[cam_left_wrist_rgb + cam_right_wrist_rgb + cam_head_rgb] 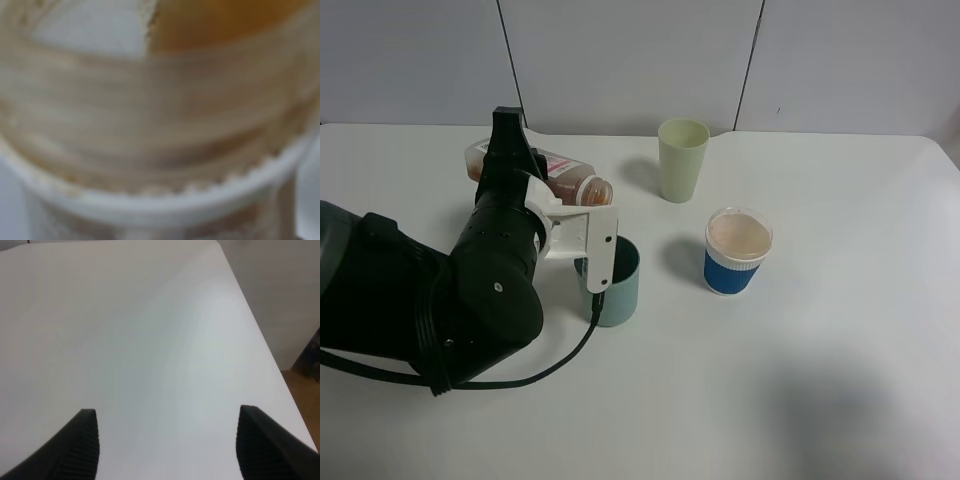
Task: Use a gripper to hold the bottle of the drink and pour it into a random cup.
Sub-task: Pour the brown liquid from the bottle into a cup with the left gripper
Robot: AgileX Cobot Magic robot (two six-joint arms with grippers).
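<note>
Left hand (510, 165) is clamped on the bottle (565, 180). The bottle lies almost flat above the worktop (840, 380), with its mouth pointing to about 4 o'clock. The drink (585, 188) pools brown at the neck. The teal cup (620, 290) sits at 6 o'clock of the mouth, just beside the arm's white bracket (590, 235).

Step in hand, as I read it, is the pour. No stream is visible. To do it well:
- Get the mouth over the cup's opening first; from here it looks short of the rim or right on it.
- Roll the wrist slowly. There's little liquid and a wide neck, so it could dump in one go.
- Hold the grip firm on the body, with no re-grasp mid-tilt.

Other cups: the pale green cup (682, 158) is at 1 o'clock of the teal one and the paper cup (738, 250) at 3 o'clock. Both are apart and not in the way.

Hard to tell:
- The bracket hides the cup's near rim and most of its inside, so the fill level is unknown.
- The mouth's height above the cup is unclear.
- Left wrist view is all blurred ribbed neck.
- Right hand (165, 440) is spread wide and empty over bare worktop.
</note>
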